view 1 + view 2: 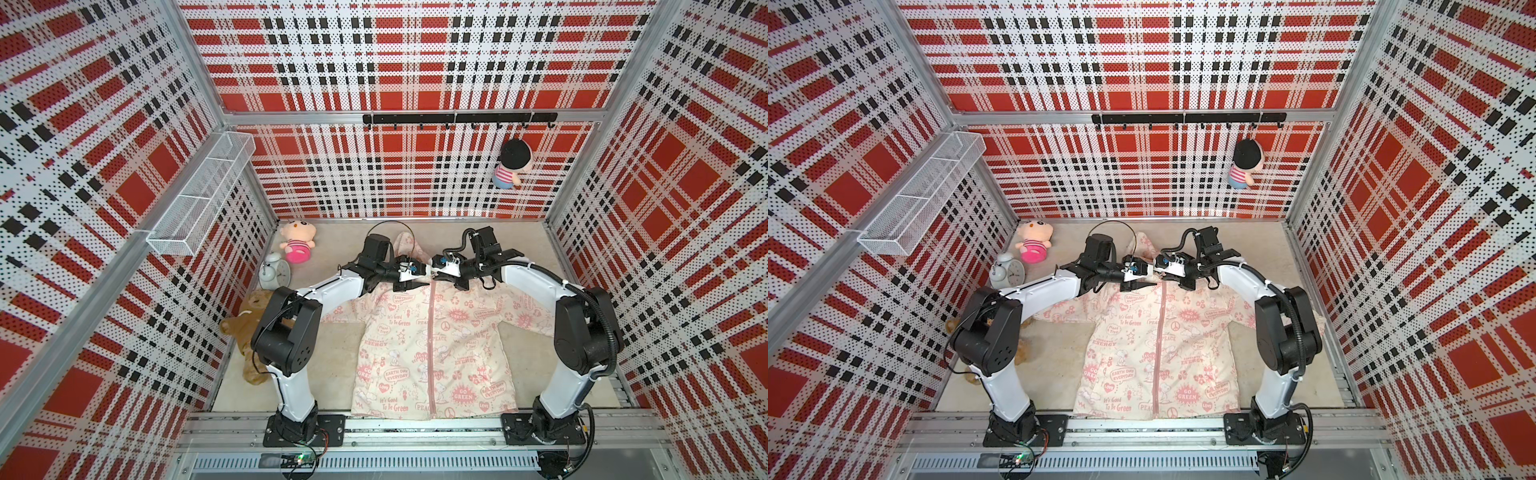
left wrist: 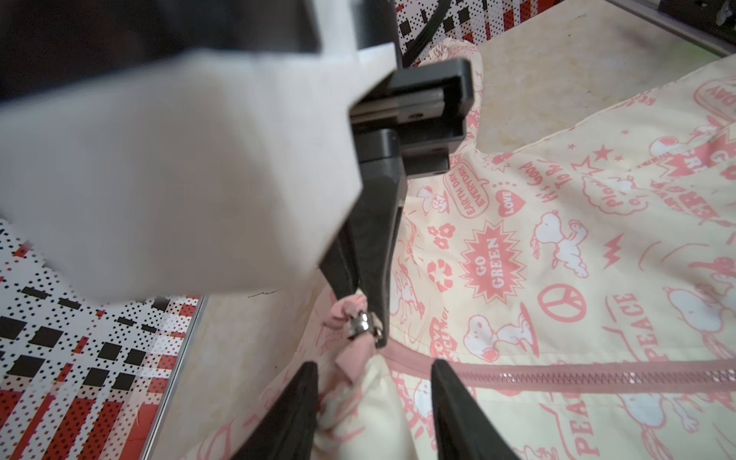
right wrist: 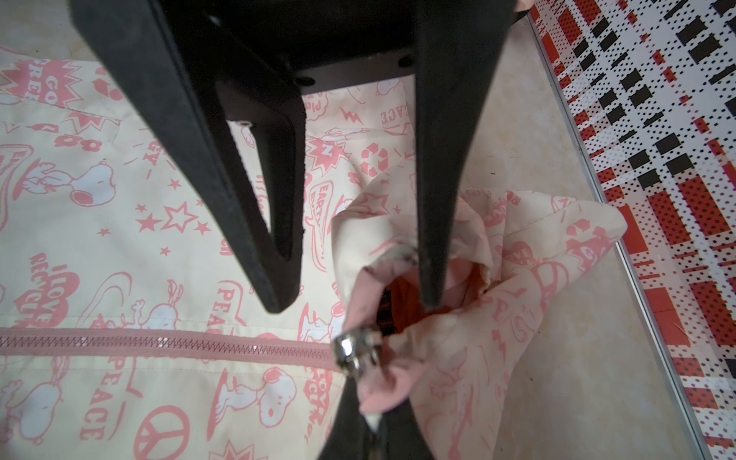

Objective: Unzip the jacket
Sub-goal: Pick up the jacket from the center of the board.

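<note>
The jacket (image 1: 395,353) lies flat and zipped, its zipper (image 1: 433,345) running from the far collar toward the near hem; the left gripper (image 2: 374,382) straddles collar fabric, jaws apart, while the right gripper (image 3: 364,398), pinched shut on the slider (image 3: 350,350), holds still

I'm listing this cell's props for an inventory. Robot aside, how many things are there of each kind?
Soft toys: 3 (pink doll, hanging doll, teddy)
Jacket: 1
Clock: 1
Wire basket: 1
Hook rail: 1
Total: 7
</note>
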Robot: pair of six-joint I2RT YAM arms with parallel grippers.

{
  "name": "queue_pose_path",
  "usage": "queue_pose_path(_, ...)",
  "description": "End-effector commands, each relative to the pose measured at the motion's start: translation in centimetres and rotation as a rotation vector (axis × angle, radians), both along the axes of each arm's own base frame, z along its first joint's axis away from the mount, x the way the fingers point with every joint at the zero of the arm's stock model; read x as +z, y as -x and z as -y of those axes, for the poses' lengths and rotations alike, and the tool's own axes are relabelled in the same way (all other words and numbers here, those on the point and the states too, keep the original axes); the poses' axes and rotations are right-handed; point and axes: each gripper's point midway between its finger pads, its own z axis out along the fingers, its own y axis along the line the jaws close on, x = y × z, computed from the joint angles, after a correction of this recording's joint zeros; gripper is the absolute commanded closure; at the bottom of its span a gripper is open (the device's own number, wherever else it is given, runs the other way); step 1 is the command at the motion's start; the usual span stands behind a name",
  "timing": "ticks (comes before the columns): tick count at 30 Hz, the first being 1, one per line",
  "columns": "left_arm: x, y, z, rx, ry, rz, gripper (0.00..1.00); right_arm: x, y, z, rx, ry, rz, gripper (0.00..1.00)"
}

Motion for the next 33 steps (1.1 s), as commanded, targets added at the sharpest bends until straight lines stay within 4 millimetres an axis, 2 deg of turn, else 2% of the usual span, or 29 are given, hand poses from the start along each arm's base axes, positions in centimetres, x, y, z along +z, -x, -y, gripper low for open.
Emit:
queue_pose_path(1,0.4,0.1,0.6,-0.025,0.006,-0.005,0.56,2.1,0.7,-0.5,0.036,-0.04,0.051,1.0)
queue_pose_path(3,0.6,0.0,0.6,-0.022,0.011,-0.009,0.6,2.1,0.6,-0.5,0.033,-0.038,0.052,1.0)
queue_pose_path(7,1.5,-0.2,0.8,-0.045,0.037,-0.067,0.77,2.1,0.5,-0.5,0.027,-0.04,0.05,1.0)
queue_pose_path(11,0.9,-0.5,0.8,-0.052,0.005,-0.102,0.86,2.5,0.5,-0.7,0.023,-0.065,0.061,1.0)
queue_pose_path(13,0.8,-0.3,0.8,-0.06,0.001,-0.106,0.98,2.7,0.5,-0.7,0.02,-0.076,0.065,1.0)
queue_pose_path(16,0.7,-0.2,0.7,-0.067,-0.005,-0.1,1.0,3.6,-0.2,-0.7,-0.029,-0.109,0.088,1.0)
queue_pose_path(17,0.8,-0.1,0.6,-0.069,-0.004,-0.097,1.0,3.9,-0.3,-0.7,-0.048,-0.123,0.096,0.82)
queue_pose_path(18,0.8,-0.1,0.5,-0.068,-0.003,-0.096,1.0,4.5,-0.6,-0.6,-0.076,-0.142,0.113,0.73)
queue_pose_path(21,1.6,0.0,0.0,-0.071,0.011,-0.087,1.0,7.0,-0.8,-0.4,-0.154,-0.232,0.142,0.6)
queue_pose_path(23,2.0,-0.1,-0.4,-0.058,0.014,-0.082,1.0,7.8,-0.4,-0.1,-0.181,-0.254,0.137,0.48)
queue_pose_path(26,2.7,-0.2,-0.8,-0.047,0.025,-0.086,1.0,9.3,-0.1,0.7,-0.263,-0.314,0.171,0.39)
queue_pose_path(28,3.0,-0.2,-0.9,-0.042,0.032,-0.097,1.0,10.2,0.1,1.5,-0.322,-0.359,0.192,0.37)
queue_pose_path(30,3.2,0.0,-0.9,-0.047,0.041,-0.107,1.0,11.8,-0.3,2.4,-0.438,-0.43,0.167,0.4)
queue_pose_path(32,3.5,0.4,-0.8,-0.058,0.052,-0.115,1.0,13.2,-0.7,3.5,-0.578,-0.512,0.106,0.52)
queue_pose_path(33,3.7,0.5,-0.8,-0.062,0.057,-0.116,1.0,13.6,-0.2,3.6,-0.605,-0.559,0.068,0.57)
